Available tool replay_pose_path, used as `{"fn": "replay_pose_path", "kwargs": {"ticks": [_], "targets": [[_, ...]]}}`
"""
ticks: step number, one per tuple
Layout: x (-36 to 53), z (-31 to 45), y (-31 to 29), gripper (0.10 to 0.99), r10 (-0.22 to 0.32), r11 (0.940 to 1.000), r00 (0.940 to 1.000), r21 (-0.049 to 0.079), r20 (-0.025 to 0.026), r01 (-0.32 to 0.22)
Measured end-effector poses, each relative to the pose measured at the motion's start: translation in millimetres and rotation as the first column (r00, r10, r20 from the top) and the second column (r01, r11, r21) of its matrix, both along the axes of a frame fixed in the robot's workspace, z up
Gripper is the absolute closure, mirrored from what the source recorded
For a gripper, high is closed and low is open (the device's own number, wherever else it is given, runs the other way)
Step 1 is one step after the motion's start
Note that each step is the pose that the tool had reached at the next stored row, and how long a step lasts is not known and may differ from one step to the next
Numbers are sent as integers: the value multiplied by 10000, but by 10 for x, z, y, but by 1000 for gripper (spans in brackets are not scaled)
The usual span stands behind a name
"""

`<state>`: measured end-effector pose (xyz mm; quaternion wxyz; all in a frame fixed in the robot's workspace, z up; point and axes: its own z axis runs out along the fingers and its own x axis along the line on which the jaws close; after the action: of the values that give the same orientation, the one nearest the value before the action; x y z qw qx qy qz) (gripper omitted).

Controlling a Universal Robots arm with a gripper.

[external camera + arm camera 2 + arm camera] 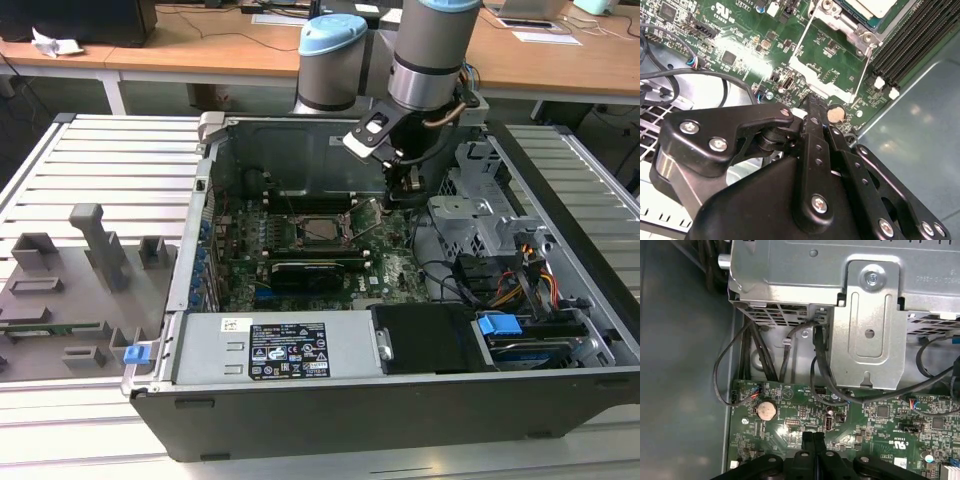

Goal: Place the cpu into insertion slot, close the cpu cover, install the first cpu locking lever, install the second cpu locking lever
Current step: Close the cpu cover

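The small silver-grey square cpu point(872, 7) sits in its socket on the green motherboard point(740, 30), with the thin metal-frame cpu cover point(816, 76) standing open beside it, seen in the second wrist view. The black gripper point(812, 102), fingers pressed together on nothing, hovers just past the cover, near a round coin battery point(766, 410). The first wrist view faces elsewhere — a grey steel drive cage point(865, 315) and black cables point(820, 365). The exterior view places the arm over the open dark computer case point(450, 410).

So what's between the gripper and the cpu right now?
In the second wrist view, the open cpu cover lies between the shut gripper and the cpu, green board showing through its window.
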<state>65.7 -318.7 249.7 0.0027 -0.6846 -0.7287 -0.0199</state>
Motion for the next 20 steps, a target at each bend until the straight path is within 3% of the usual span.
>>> {"fn": "replay_pose_path", "kwargs": {"ticks": [11, 20], "targets": [[-80, -31, -1, 980, 2, 10000, 10000, -1, 0, -2], [-234, -34, -2, 980, 1, 10000, 10000, 0, 1, -1]]}}
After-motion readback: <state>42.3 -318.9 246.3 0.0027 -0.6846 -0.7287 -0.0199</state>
